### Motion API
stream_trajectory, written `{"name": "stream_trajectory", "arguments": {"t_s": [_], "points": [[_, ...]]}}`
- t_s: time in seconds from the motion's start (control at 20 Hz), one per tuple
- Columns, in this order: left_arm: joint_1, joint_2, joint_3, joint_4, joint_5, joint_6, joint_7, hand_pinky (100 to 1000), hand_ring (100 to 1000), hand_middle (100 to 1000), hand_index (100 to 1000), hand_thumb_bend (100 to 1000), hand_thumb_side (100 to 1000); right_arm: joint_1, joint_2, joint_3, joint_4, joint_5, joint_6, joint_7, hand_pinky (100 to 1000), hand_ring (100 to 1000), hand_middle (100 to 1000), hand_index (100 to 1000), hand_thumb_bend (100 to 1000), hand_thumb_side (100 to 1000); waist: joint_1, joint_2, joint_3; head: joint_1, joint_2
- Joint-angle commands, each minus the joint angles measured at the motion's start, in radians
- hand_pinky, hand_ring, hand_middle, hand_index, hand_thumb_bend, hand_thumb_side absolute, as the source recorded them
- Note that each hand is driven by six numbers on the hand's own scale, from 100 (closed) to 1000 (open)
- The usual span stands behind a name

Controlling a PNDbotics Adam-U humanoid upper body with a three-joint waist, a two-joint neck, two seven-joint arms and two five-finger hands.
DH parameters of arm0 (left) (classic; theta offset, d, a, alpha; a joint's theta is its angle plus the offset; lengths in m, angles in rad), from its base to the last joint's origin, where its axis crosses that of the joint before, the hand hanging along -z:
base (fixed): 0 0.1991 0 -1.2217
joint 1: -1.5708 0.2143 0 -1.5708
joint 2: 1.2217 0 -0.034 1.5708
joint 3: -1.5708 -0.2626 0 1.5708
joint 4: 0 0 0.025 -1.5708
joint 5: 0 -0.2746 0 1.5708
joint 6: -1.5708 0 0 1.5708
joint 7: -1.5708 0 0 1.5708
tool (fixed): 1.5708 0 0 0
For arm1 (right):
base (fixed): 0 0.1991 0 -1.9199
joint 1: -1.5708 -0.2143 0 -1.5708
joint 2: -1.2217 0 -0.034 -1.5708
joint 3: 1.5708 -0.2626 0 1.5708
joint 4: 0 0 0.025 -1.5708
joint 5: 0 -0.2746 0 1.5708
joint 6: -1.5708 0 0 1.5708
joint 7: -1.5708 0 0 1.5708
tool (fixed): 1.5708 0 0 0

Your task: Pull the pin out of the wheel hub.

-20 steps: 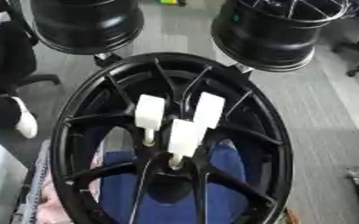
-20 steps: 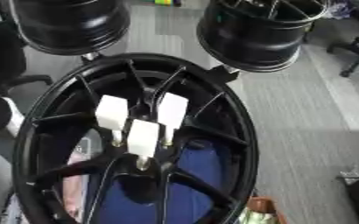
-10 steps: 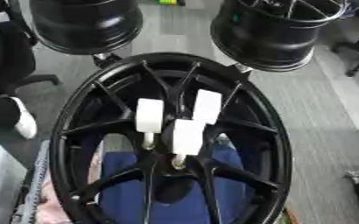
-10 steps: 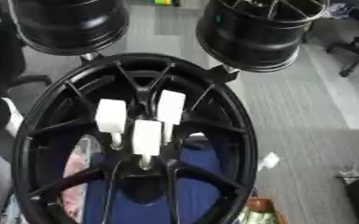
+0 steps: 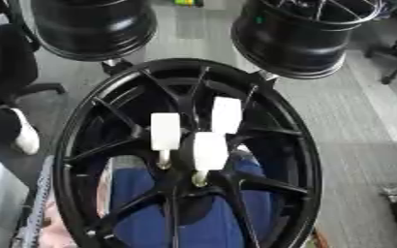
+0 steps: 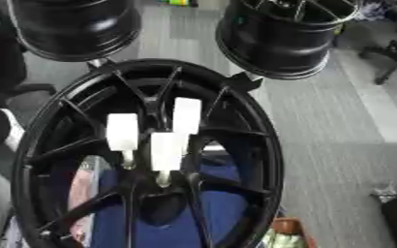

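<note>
A big black wheel lies face up in front of the robot. At its middle is the hub. Three white pins stick out of the hub: a left pin, a middle pin and a right pin. Each has a fat white top and a thin pale stem that goes down into the hub. All three sit in their holes now.

No robot hand shows in either view, so I cannot give places from the hand, and there is nothing to say about its fingers. Instead: the left pin and the middle pin stand side by side, close together. The right pin stands a bit higher and just behind the middle one.

Two more black wheels stand behind. Something blue shows through the spokes below the hub.

I cannot tell how many pins the hub held, so this could be early or partway through.

To pull a pin well, I think the hand should take just one fat white top and not bump the pins next to it. It should pull straight along the stem, not sideways, so the stem does not jam in its hole. The spokes are close, so the fingers need to come in from above.
</note>
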Motion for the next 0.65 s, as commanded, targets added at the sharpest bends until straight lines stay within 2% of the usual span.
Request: {"name": "stream_trajectory", "arguments": {"t_s": [0.05, 0.45, 0.65], "points": [[-0.01, 0.03, 0.012, -0.012, -0.001, -0.003, 0.0, 779, 850, 712, 822, 213, 716, -0.015, -0.021, -0.019, -0.029, -0.061, 0.027, -0.06, 851, 803, 763, 840, 100, 594, 0.005, -0.018, -0.001, 0.001, -0.004], [-0.013, 0.03, 0.013, -0.014, 0.001, -0.007, 0.003, 779, 849, 711, 823, 214, 713, 0.002, -0.028, 0.021, -0.018, -0.217, 0.006, -0.216, 858, 799, 757, 837, 100, 608, 0.006, -0.018, 0.002, 0.0, -0.004], [-0.014, 0.031, 0.013, -0.015, 0.002, -0.008, 0.004, 779, 848, 711, 824, 215, 712, 0.01, -0.033, 0.035, -0.013, -0.272, -0.009, -0.262, 857, 797, 754, 836, 100, 608, 0.006, -0.018, 0.004, 0.0, -0.003]]}}
